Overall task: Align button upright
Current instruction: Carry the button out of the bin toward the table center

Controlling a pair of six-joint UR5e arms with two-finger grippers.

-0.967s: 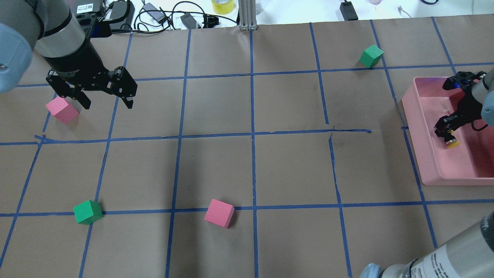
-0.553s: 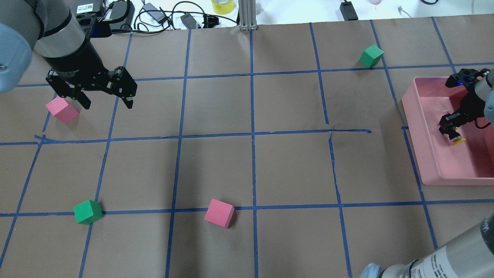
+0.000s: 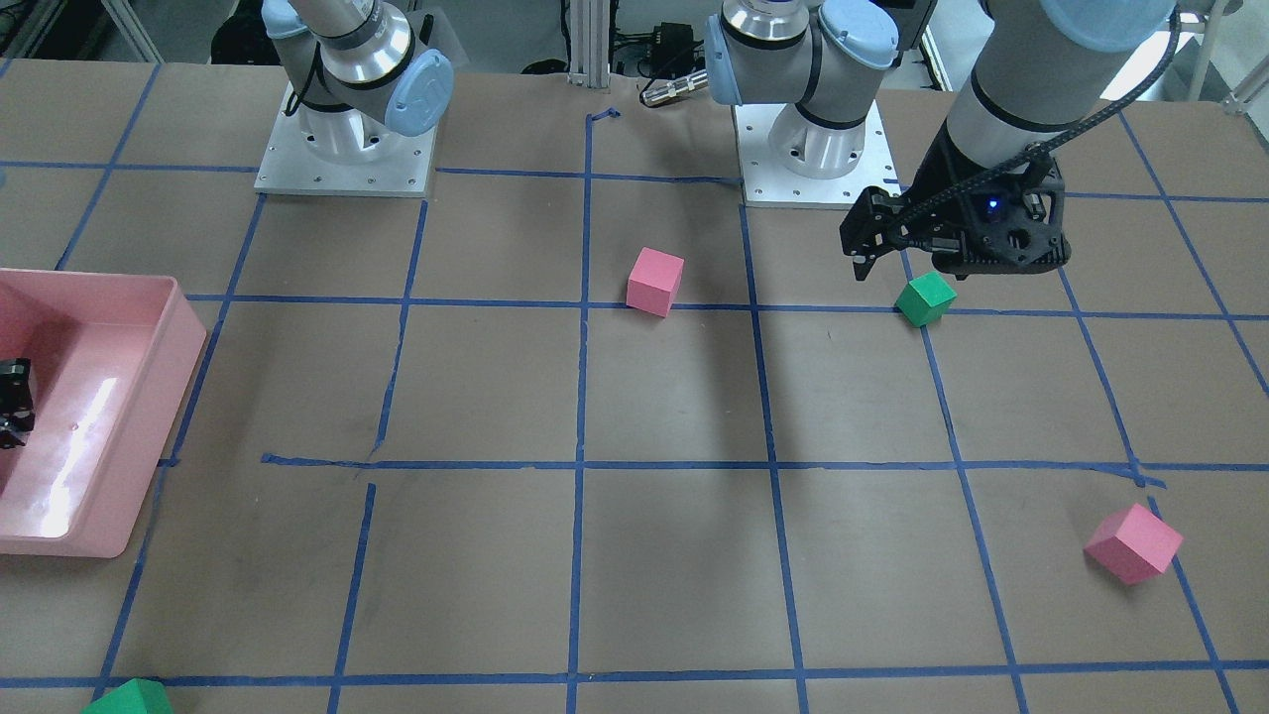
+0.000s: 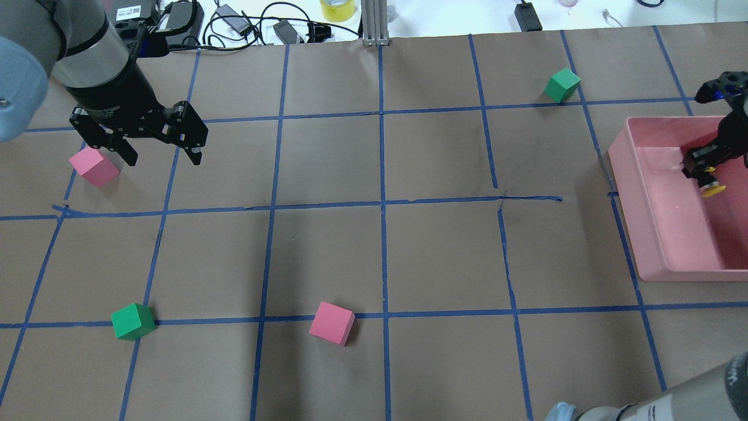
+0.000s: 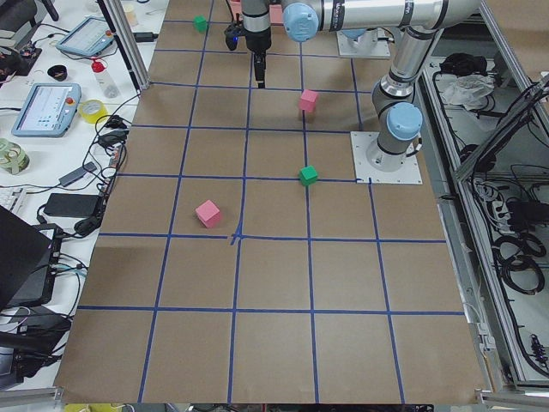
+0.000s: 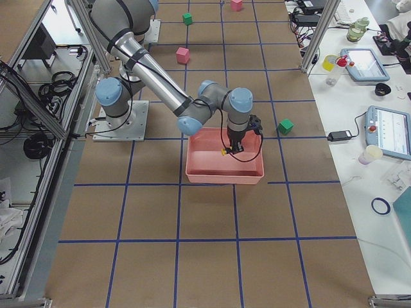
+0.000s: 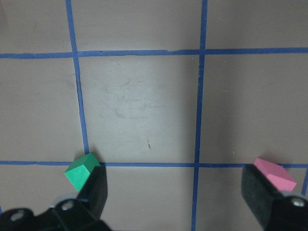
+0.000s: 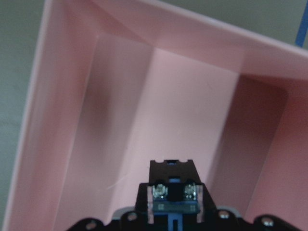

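The button (image 4: 712, 188) has a round yellow cap on a black body. My right gripper (image 4: 700, 168) is shut on its body and holds it above the floor of the pink bin (image 4: 626, 186), with the cap pointing out below the fingertips. In the right wrist view the button's black body with silvery screws (image 8: 172, 192) sits between the fingers, and the cap is hidden. It also shows in the exterior right view (image 6: 224, 152). My left gripper (image 4: 160, 153) is open and empty, hovering at the far left beside a pink cube (image 4: 93, 166).
A second pink cube (image 4: 332, 323) and a green cube (image 4: 132, 321) lie near the front. Another green cube (image 4: 562, 85) lies at the far right, beyond the bin. Cables and gear line the table's far edge.
My right gripper has carried the button toward the bin's far right part, and it looks higher now. The left arm has not moved.
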